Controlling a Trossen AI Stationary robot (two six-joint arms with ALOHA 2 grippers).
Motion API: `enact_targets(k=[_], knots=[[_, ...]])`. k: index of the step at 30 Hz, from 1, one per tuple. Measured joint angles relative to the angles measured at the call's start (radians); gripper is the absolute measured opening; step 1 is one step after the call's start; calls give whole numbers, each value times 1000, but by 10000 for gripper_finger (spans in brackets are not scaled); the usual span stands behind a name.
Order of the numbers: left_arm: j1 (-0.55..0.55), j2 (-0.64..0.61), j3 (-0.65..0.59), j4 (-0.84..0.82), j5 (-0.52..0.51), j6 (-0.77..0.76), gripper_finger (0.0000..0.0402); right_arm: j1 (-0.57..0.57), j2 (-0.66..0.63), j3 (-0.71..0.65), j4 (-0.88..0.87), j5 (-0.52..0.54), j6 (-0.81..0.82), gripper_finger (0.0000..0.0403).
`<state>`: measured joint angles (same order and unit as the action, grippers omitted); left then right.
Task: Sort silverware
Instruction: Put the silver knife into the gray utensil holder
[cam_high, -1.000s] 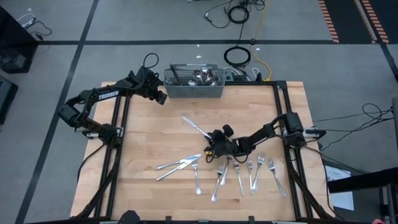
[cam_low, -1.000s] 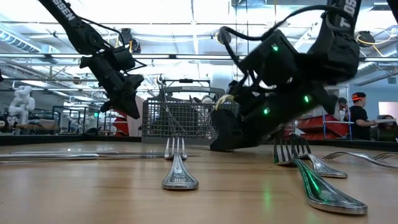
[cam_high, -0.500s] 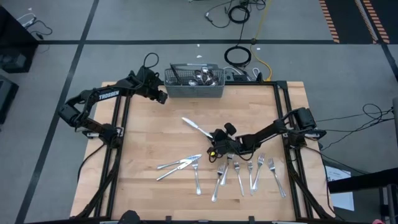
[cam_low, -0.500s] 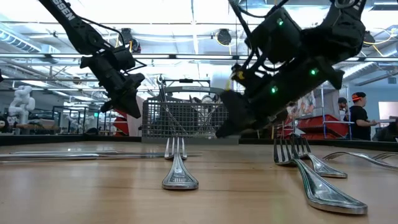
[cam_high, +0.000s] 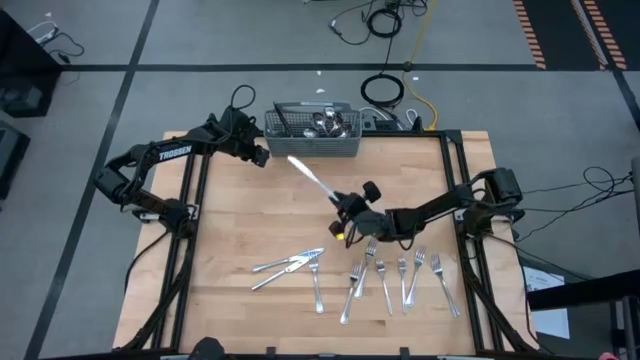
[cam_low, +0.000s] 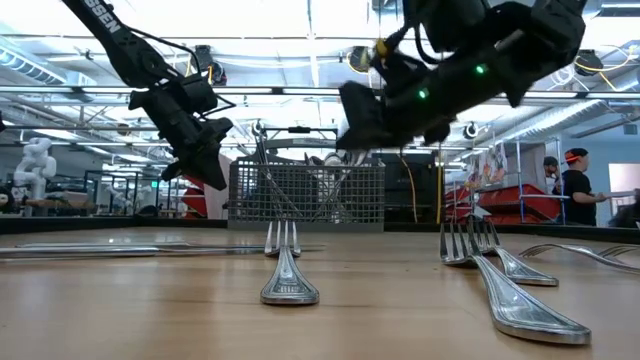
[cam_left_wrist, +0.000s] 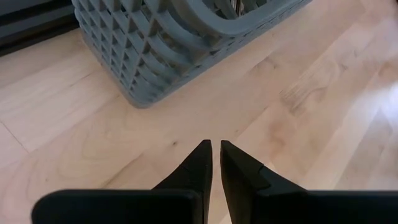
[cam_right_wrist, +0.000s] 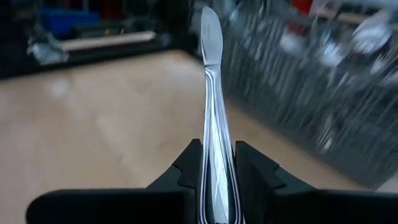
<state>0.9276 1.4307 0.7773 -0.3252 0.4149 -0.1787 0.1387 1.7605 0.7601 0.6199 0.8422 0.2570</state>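
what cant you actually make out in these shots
- Basket contents: high view too small to count or sort; in the low view the mesh wall hides them.
- Knife handle end: right wrist view, hidden between the right gripper fingers.
- Right wrist view background: blurred.
- Forks on the table: low view cuts some off at the right edge.

You have one knife (cam_high: 312, 178) clamped in the right pincer (cam_high: 345, 206), seven forks (cam_high: 404, 276) on the counter (cam_high: 240, 215) just below that pincer, two knives (cam_high: 280, 265) beside them, and one basket (cam_high: 312, 131) beyond.
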Motion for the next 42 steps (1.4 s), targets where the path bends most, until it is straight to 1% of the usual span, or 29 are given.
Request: enact_targets(k=[2, 5, 9, 12, 16, 20, 24, 27, 33, 35, 38, 39, 40, 41, 42], knots=[[2, 0, 0, 3, 0, 0, 41, -35, -5, 0, 77, -7, -58, 50], [3, 0, 0, 2, -1, 0, 41, -89, -5, 3, 177, -45, -144, 50], [2, 0, 0, 3, -1, 0, 41, -170, -5, 62, 193, -110, -272, 50], [2, 0, 0, 3, -1, 0, 41, -237, -4, 133, 197, -214, -362, 50], [3, 0, 0, 3, -1, 0, 41, -317, -4, 222, 198, -293, -475, 50], [2, 0, 0, 2, -1, 0, 41, -402, 27, 290, 178, -403, -490, 50], [2, 0, 0, 3, -2, 1, 41, -458, 130, 393, 136, -529, -489, 50], [2, 0, 0, 3, -6, 5, 41, -479, 223, 488, 119, -600, -488, 50], [2, 0, 0, 1, -19, 30, 41, -499, 370, 652, 89, -615, -486, 50], [3, 0, 0, 1, -21, 31, 41, -511, 402, 686, 84, -633, -484, 49], [3, 0, 0, 1, -27, 31, 41, -526, 413, 722, 8, -642, -448, 44], [3, 0, 0, 2, -27, 33, 41, -529, 413, 724, 7, -642, -440, 41], [3, 0, 0, 4, -27, 35, 41, -532, 413, 726, 10, -635, -427, 21], [3, 0, 0, 3, -27, 35, 41, -532, 411, 727, 5, -604, -412, 6], [3, 0, 0, -2, -27, 35, 41, -532, 407, 727, -20, -568, -376, 2]])
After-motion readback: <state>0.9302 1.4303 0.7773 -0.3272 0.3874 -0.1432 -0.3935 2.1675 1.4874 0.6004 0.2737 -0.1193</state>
